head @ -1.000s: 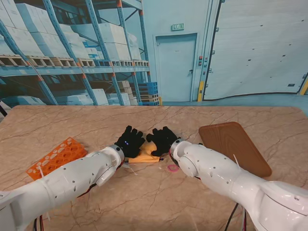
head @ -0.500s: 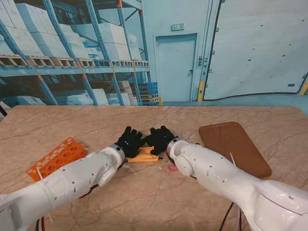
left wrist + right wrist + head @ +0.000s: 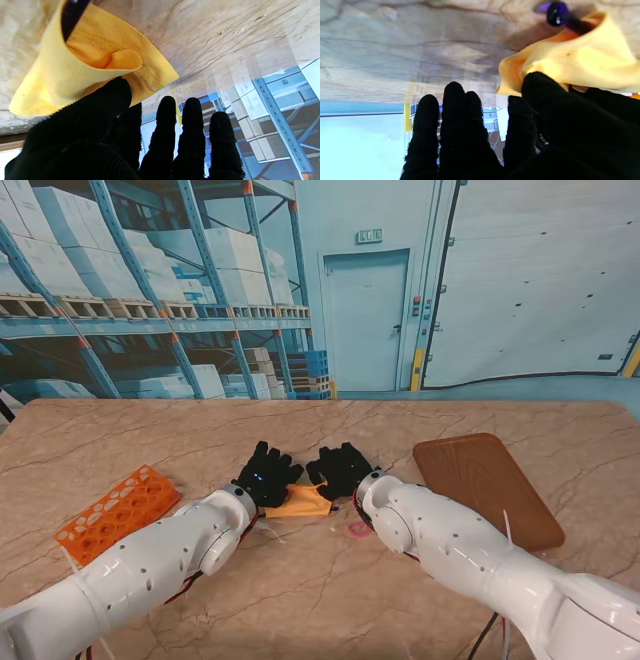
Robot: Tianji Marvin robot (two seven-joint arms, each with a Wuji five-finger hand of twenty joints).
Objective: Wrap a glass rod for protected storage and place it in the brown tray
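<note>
Yellow soft cloth point(image 3: 300, 502), rolled into a loose tube, lies mid-table between the two black-gloved hands. Dark purple glass rod point(image 3: 556, 11) sits inside it; only its rounded end pokes out of the roll in the right wrist view, and a dark length of it point(image 3: 72, 15) shows in the mouth of the fold from the left wrist. The stand view shows only a small dark tip of the rod, at the cloth's right end.

Left hand point(image 3: 266, 474): thumb point(image 3: 110, 97) pressed against the cloth's outer fold, the other four fingers straight and spread, off the cloth. No closed grasp.

Right hand point(image 3: 340, 469): thumb point(image 3: 545, 92) on the cloth's edge, other fingers extended and apart, clear of it. Likewise touching, not gripping.

Brown wooden tray with rounded corners point(image 3: 487, 483) lies to the right of the right hand, well apart from the cloth. Small pink ring point(image 3: 358, 529) on the marble-patterned tabletop point(image 3: 300, 600), just beside the right forearm, nearer to me than the cloth. Orange perforated rack point(image 3: 117, 511) far left. The ring appears only in the stand view.
</note>
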